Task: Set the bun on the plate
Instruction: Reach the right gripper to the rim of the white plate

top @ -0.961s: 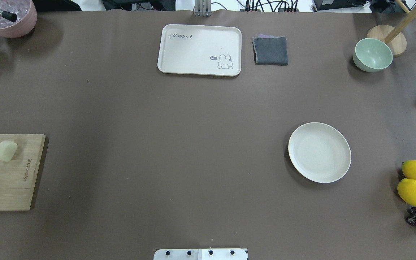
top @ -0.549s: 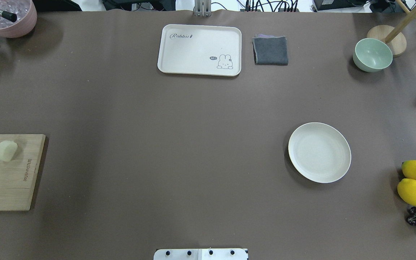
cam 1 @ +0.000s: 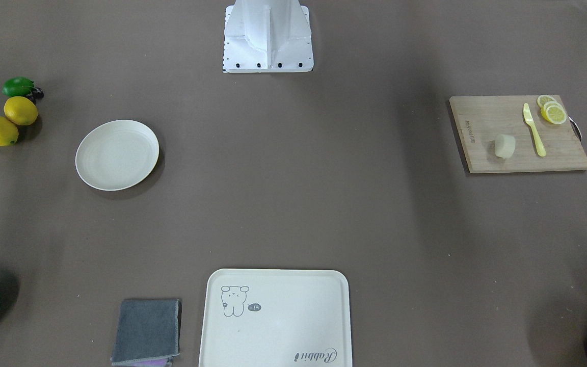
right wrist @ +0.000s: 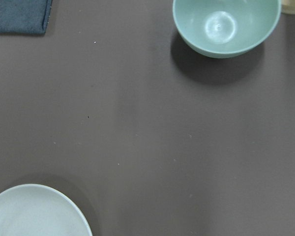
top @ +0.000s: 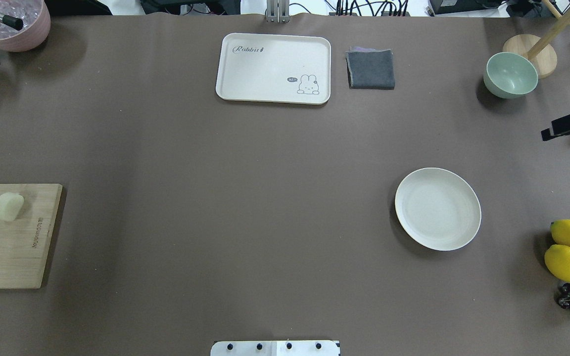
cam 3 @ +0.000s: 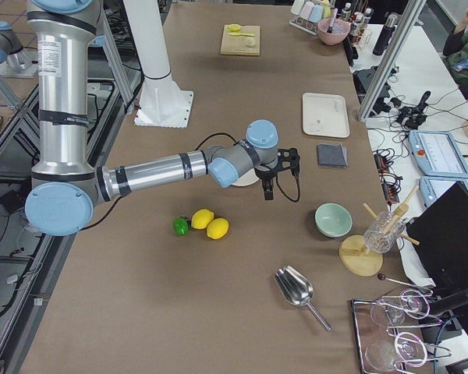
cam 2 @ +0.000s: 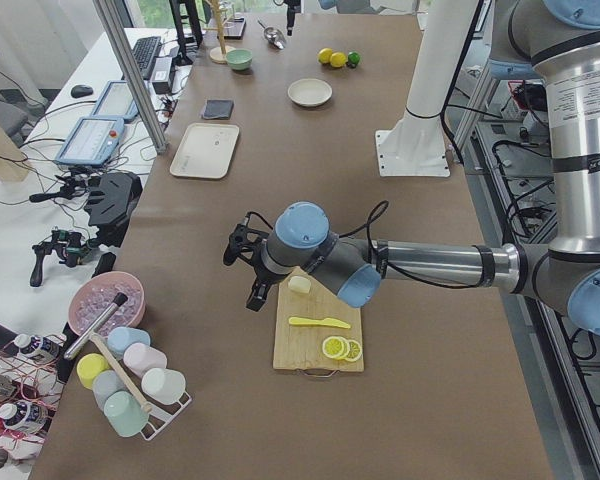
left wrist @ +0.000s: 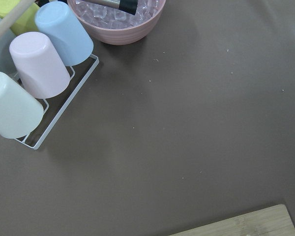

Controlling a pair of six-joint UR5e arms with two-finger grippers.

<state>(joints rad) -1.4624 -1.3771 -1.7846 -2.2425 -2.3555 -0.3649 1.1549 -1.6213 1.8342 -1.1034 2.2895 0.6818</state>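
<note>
The bun (cam 2: pixel 299 284) lies on the board (cam 2: pixel 310 350) near the left tool (cam 2: pixel 243 274), which stands open.

In the overhead view the right end effector (top: pixel 568 126) enters from the right edge only as a black stub, so how its jaws stand cannot be told. The left end effector (cam 2: pixel 242 280) shows in the left side view alone, its jaws open, and its wrist covers part of the bun (cam 2: pixel 299 285). The cutting board (top: pixel 13 242) runs off the overhead view's left edge. The right wrist view cuts the plate (right wrist: pixel 34 214) to an arc.
</note>
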